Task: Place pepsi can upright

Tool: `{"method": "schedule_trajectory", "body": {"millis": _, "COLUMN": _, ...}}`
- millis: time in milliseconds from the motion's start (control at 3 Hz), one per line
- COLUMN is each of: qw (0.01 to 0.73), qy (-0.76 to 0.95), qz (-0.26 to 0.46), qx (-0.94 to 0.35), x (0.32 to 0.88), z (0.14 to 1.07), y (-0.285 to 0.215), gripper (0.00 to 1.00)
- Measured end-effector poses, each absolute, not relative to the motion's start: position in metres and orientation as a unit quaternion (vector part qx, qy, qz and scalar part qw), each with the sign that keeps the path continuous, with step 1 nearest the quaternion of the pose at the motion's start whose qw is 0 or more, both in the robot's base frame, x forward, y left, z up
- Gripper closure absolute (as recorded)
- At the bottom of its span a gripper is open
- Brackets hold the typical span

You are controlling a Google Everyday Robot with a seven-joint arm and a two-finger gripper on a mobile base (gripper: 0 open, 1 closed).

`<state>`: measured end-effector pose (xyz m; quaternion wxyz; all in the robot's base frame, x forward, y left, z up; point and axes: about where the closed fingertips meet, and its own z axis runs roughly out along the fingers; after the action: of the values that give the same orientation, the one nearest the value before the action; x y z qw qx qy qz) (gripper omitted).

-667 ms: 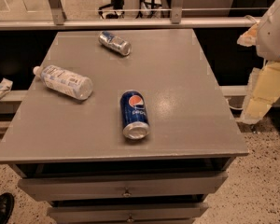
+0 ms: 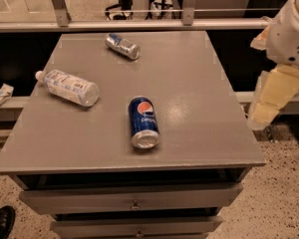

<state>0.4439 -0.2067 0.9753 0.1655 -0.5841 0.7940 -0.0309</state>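
The pepsi can is dark blue with the round Pepsi logo. It lies on its side on the grey table, a little right of the middle and near the front, with its silver end facing the front edge. My arm, white with a pale yellow gripper, hangs beside the table's right edge, well apart from the can. My gripper is in view at the right side of the picture.
A clear plastic water bottle lies on its side at the table's left. A silver-grey can lies on its side at the back. Drawers sit below the tabletop. A railing runs behind. A black shoe is at bottom left.
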Motion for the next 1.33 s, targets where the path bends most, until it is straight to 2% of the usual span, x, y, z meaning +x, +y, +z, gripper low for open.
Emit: {"method": "schedule_trajectory", "body": {"millis": 1333, "qw": 0.169, "qy": 0.902, "qz": 0.029, "qx": -0.395, "x": 0.496, "z": 0.925, "y": -0.078, "gripper": 0.00}}
